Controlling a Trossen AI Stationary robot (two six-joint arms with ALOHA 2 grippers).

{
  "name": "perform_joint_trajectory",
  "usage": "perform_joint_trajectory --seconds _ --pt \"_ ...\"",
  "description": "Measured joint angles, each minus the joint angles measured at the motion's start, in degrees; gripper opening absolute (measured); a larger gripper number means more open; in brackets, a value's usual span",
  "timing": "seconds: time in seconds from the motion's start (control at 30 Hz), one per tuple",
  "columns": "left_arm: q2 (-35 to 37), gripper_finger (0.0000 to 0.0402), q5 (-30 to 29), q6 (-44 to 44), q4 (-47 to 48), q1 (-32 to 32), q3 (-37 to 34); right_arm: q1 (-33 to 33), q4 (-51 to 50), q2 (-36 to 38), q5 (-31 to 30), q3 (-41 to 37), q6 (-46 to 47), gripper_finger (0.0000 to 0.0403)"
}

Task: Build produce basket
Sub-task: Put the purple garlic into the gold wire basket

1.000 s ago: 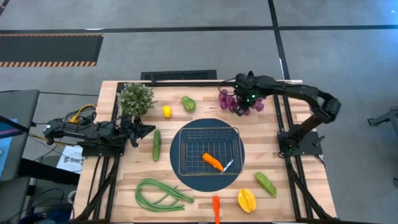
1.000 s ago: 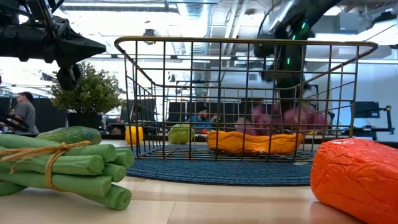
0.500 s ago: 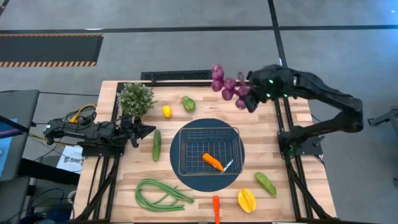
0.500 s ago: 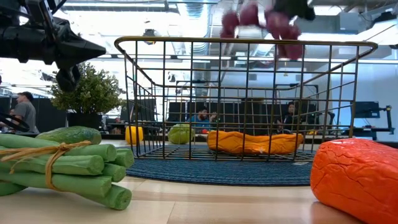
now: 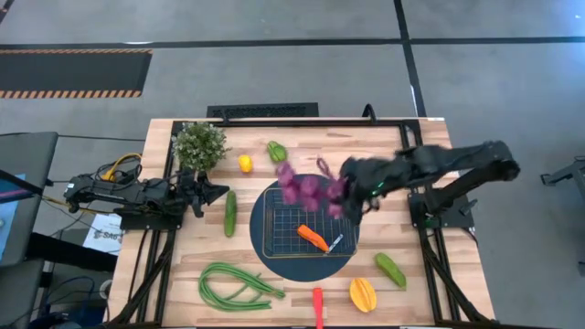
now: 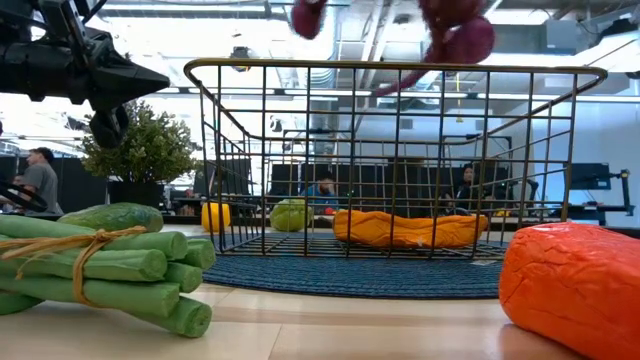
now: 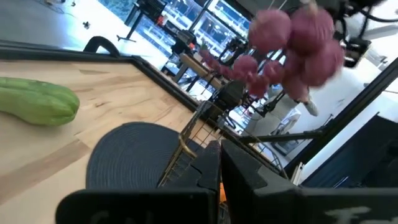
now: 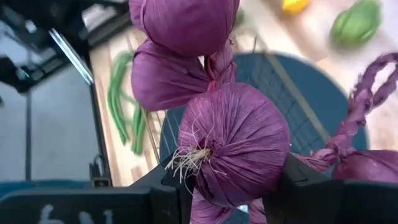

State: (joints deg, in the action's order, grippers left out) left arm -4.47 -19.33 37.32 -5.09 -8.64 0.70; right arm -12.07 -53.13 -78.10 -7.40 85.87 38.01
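Above the basket (image 5: pixel 274 239): right fingers (image 5: pixel 352 194) grip purple bunch (image 5: pixel 306 187) | left fingers (image 5: pixel 218 191) closed, table's left edge

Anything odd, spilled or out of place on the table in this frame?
Nothing is spilled or damaged. The only unusual sight is the purple bunch dangling in mid-air from the right pincer over the wire basket, which holds one orange carrot. The other produce lies scattered around it.

overhead, table-level, wrists, sharing basket (image 5: pixel 306 224)
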Motion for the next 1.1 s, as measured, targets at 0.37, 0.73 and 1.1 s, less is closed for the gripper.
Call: perform_joint_trajectory --seconds 0.37,0.73,1.1 --pt "0.0 0.0000 1.6 0.0 0.7 0.0 0.0 -3.3 -1.3 -12.0 0.3 0.0 2.6 0.0138" --pt "0.0 0.0000 2.5 0.0 0.9 0.0 0.0 -2.3 -2.0 -21.5 2.7 0.0 1.5 0.0138" --pt "0.0 0.0000 2.5 0.0 1.1 0.0 0.0 -1.7 -1.4 -29.3 4.1 0.0 -1.2 0.0138"
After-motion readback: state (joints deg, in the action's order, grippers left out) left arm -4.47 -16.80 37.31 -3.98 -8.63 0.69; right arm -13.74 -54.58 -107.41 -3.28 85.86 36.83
